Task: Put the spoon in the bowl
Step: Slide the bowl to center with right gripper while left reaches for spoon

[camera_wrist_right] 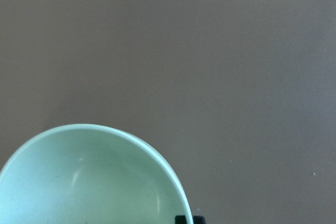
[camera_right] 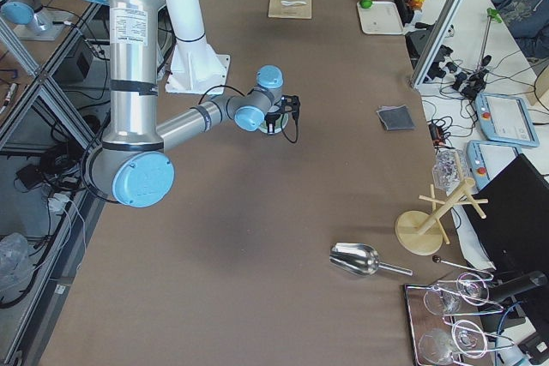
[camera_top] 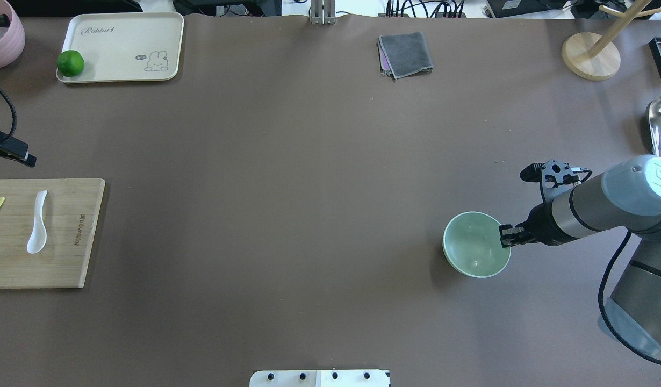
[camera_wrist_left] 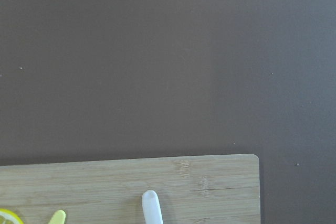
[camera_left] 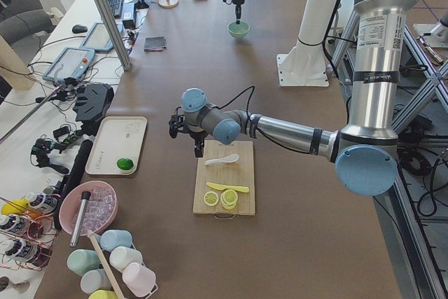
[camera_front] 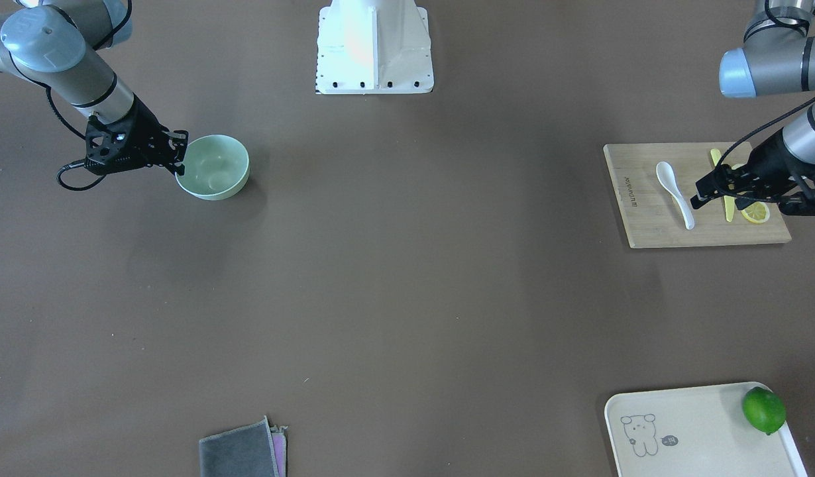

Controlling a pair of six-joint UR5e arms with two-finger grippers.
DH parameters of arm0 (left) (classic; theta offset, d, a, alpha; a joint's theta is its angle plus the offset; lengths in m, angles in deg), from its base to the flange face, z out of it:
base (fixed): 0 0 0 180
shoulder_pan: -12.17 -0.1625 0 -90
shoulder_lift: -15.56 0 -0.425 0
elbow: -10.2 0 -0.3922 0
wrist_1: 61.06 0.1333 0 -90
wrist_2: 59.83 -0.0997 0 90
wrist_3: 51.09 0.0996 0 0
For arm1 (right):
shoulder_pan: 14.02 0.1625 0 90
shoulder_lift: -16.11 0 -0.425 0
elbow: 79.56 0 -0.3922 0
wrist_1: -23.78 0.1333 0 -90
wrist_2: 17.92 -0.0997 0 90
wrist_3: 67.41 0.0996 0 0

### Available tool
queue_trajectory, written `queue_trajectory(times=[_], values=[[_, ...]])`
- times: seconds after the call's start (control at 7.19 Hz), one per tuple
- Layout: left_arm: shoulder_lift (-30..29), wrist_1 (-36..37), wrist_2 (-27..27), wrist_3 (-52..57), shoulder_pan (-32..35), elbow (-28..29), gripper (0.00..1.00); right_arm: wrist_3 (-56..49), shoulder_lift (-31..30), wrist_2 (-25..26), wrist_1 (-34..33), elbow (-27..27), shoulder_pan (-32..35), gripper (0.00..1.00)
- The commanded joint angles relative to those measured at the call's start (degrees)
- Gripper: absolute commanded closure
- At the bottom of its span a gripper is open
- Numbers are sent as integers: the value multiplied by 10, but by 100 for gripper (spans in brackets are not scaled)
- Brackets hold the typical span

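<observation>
So the right fingers (camera_top: 505,236) are down on the rim of the mint-green bowl (camera_front: 213,169), at the edge nearest that arm. They're drawn in tight. The right wrist view shows one black tip pressed against the outside of the wall right where the rim runs into it, so it looks like they've got the rim pinched. The bowl itself sits upright on the brown surface (camera_front: 407,278) with nothing in it.

The left fingers (camera_front: 706,192) are way off at the other end, hanging over a bamboo cutting board (camera_front: 646,222). They look spread apart and there's nothing between them. The white soup spoon (camera_front: 676,195) lies flat on the board just ahead of those fingertips, close but not touching, scoop up. From the left wrist view only the tip of its handle pokes in at the bottom edge.

Under and behind the left fingers on the same board are a yellow plastic knife (camera_front: 714,158) and a lemon slice (camera_front: 756,213) — the fingers partly cover both.

Spoon and bowl are well apart, pretty much the whole width of the surface between them.

Also, out past the left fingers and away from the robot, there's a cream tray (camera_front: 699,450) with a lime (camera_front: 764,410) on its corner.
</observation>
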Motion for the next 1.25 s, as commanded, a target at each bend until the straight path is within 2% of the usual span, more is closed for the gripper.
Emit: queue_trajectory(times=[0.0, 0.14, 0.42, 0.83, 1.11], values=[[5, -2, -49, -12, -33, 13, 12, 65, 48, -9, -4, 2, -9, 100], [5, -2, -49, -12, -35, 24, 18, 103, 86, -1, -26, 3, -26, 100], [16, -6, -48, -13, -47, 25, 23, 141, 162, 44, -95, 0, -69, 100], [16, -7, -49, -13, -66, 31, 27, 179, 209, 86, -99, -26, -117, 100], [21, -38, -44, -14, -71, 47, 30, 187, 235, 103, -99, -45, -132, 100]])
